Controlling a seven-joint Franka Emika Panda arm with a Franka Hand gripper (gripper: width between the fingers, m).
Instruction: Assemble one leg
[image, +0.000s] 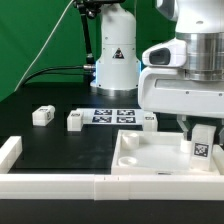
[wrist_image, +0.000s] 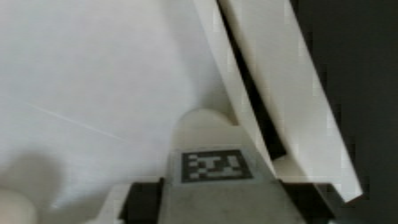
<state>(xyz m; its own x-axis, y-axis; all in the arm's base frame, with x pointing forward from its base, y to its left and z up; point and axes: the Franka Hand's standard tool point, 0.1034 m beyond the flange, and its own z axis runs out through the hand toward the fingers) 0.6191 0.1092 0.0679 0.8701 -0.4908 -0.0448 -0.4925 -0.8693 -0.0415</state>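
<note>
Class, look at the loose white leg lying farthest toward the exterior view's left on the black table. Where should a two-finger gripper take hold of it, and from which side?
Grip that leg across its two long flat side faces, near mid-length, coming straight down from above. It lies alone on the black table, so the fingers likely have room either side.

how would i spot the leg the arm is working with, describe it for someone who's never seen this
Find the large white tray-like piece at the front of the black table, toward the exterior view's right. The leg is the small tagged white block standing upright over the tray, between the gripper's fingers. The other legs lie loose farther back.
</note>
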